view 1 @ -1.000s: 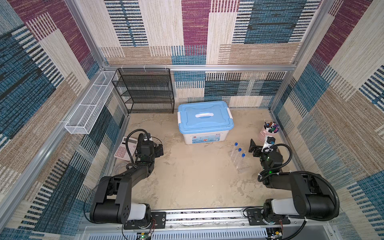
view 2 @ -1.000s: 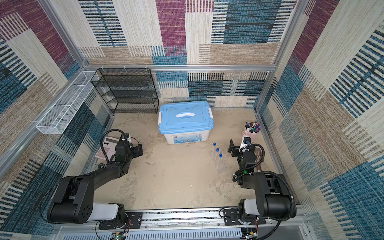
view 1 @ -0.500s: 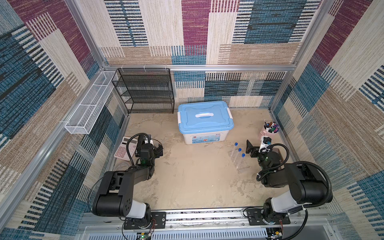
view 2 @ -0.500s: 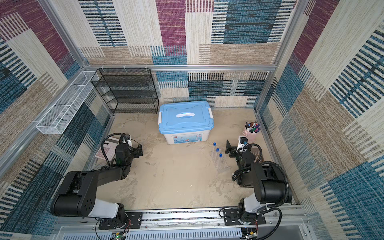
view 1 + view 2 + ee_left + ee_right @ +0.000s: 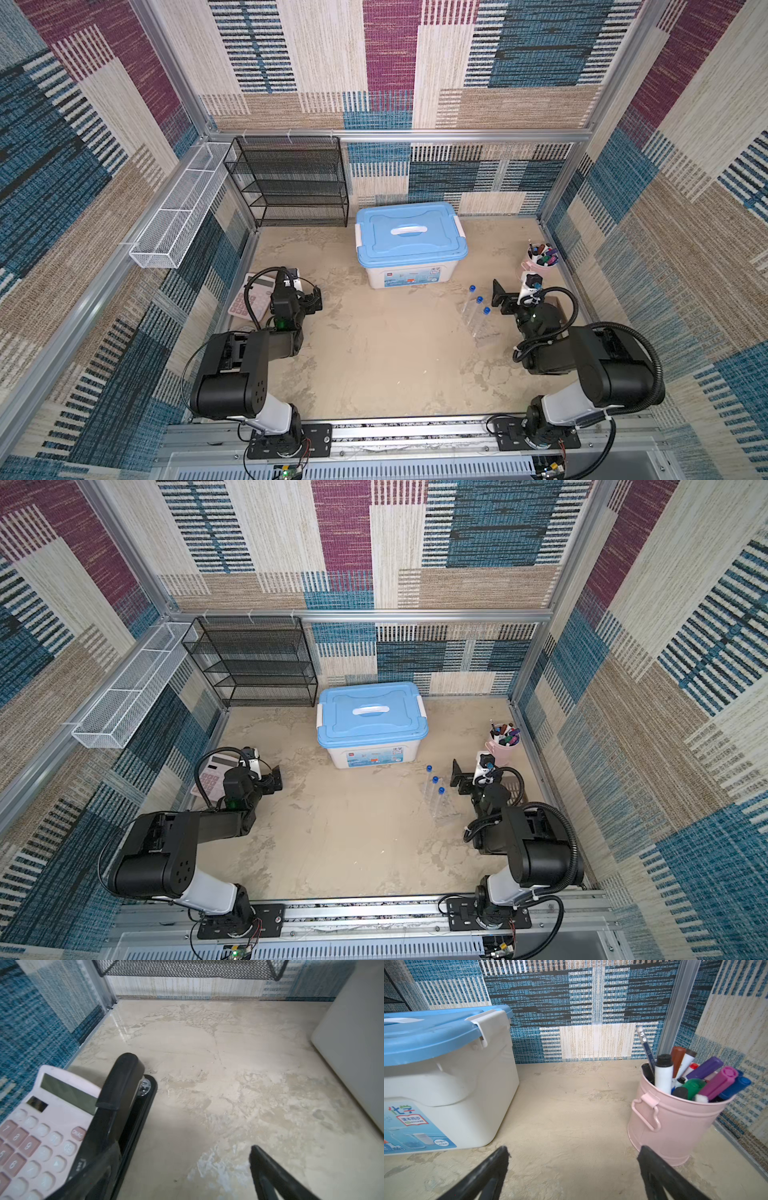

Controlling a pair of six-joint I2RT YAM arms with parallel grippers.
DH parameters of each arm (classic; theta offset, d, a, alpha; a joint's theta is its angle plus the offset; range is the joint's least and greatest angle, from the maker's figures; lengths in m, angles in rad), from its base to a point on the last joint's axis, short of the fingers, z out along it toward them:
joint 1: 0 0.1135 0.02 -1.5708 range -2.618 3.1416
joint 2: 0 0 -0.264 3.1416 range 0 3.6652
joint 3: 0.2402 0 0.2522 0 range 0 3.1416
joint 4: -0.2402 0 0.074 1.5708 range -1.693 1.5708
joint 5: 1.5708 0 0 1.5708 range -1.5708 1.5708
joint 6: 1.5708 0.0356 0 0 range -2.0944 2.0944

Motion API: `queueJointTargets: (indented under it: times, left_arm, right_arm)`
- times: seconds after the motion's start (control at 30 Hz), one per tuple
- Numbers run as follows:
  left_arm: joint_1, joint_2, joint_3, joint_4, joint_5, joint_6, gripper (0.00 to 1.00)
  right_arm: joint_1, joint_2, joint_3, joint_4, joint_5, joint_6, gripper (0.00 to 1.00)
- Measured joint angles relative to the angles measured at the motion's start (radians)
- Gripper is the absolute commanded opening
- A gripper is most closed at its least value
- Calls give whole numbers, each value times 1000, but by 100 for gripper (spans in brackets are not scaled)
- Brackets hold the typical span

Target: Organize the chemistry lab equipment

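A: Standing largest on the beige mottled tabletop [image 5: 374,365]?
B: Black wire-mesh shelf rack [image 5: 291,183], back left corner, against the rear wall. Next, long white wire-mesh basket [image 5: 178,216], hung along the left wall rail.
A: Then?
B: White plastic storage box with a blue clip-on lid [image 5: 411,245]. Lid on, back centre, just right of the rack.
A: The arms?
B: Left gripper [image 5: 185,1147]: low near the left edge, jaws spread wide, nothing between them. Right gripper [image 5: 574,1150]: low near the right edge, jaws likewise spread and empty, facing the gap between box and bucket.
A: Smaller goods?
B: Pink desk calculator [image 5: 41,1126], flat by the left wall. Pink metal bucket [image 5: 675,1126] holding markers and a pencil, upright, back right corner. Black stapler [image 5: 124,1088], lying along the calculator's side. One side of the left gripper looks to be over it, but contact is not clear from the wrist view.
A: The lab pieces?
B: Three clear blue-capped test tubes [image 5: 478,309], standing upright in a row, caps up. They sit between the box's front right corner and the right gripper, just beside that gripper, ungripped.
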Motion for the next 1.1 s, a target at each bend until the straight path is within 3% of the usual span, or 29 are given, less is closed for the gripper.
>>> queueJointTargets:
  times: [1.1]
  left_arm:
    - [0,1,0,8,20,0,99]
  right_arm:
    - [6,2,18,-8,-32,-11,99]
